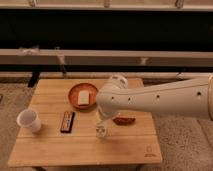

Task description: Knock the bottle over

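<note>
The bottle [101,130] is small and clear with a whitish label. It stands upright near the middle of the wooden table [50,150]. My white arm reaches in from the right and bends down over it. My gripper [103,118] hangs right above the bottle's top, mostly hidden under the arm's bulky wrist. I cannot tell whether it touches the bottle.
A white cup [28,120] stands at the table's left edge. A dark flat bar [67,121] lies left of the bottle. A brown bowl [83,95] with a pale item sits behind. A reddish-brown object [123,120] lies right of the bottle. A dark railing runs behind the table.
</note>
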You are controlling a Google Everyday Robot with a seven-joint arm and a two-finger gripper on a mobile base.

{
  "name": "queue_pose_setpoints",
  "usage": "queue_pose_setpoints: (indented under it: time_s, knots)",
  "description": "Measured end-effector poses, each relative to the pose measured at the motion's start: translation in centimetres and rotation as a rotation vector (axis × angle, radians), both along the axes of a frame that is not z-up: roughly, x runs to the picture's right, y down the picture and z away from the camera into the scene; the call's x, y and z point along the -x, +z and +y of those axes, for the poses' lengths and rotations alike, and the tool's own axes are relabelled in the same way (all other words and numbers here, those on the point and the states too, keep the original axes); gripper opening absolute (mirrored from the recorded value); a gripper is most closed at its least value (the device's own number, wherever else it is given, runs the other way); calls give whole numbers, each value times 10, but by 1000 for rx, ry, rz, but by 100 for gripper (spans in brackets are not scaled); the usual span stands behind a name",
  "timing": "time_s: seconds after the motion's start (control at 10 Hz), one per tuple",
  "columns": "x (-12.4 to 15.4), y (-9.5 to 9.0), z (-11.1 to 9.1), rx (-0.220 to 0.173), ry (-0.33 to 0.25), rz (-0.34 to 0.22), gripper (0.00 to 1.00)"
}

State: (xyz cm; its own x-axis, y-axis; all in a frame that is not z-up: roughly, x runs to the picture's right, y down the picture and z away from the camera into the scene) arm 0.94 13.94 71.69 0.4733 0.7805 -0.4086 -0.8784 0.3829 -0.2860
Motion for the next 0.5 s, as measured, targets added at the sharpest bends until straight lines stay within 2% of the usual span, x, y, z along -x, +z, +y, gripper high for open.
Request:
queue_pose_setpoints:
  time_s: [0.1, 0.3, 0.5]
  knots:
    - [-5, 7, -6, -13, 0, 23, 80]
    - [-13, 21, -29, -64, -4, 104, 80]
    - [-22, 18, -53, -103, -8, 168, 80]
